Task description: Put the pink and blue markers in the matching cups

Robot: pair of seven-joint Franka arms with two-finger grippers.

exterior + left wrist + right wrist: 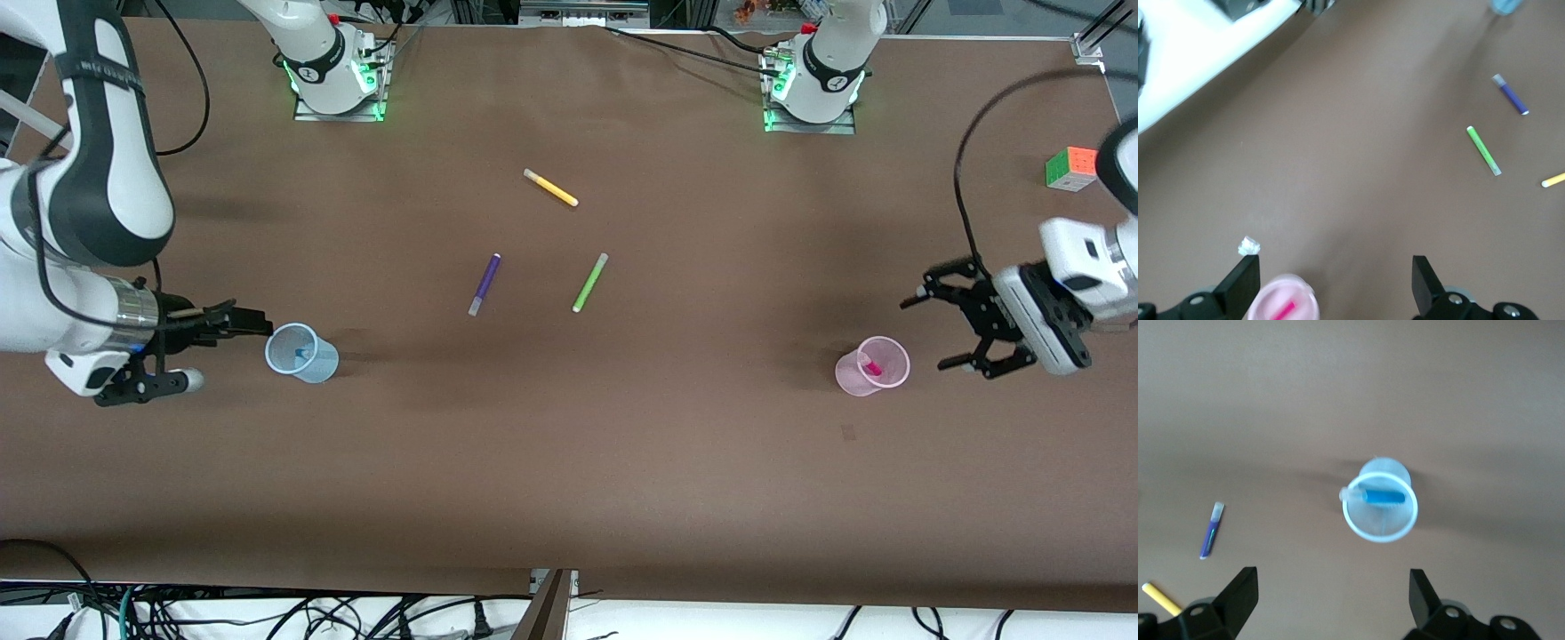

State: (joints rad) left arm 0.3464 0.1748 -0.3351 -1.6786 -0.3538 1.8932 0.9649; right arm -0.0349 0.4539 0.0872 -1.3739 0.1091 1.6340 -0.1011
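The pale blue cup stands toward the right arm's end of the table with the blue marker inside it. In the right wrist view the blue marker leans in the cup. My right gripper is open and empty beside this cup. The pale pink cup stands toward the left arm's end with the pink marker inside it. My left gripper is open and empty beside it. The pink cup and pink marker show in the left wrist view.
A purple marker, a lime-green marker and a yellow marker lie mid-table, farther from the front camera than the cups. A colour cube sits near the left arm's end. A small white scrap lies near the pink cup.
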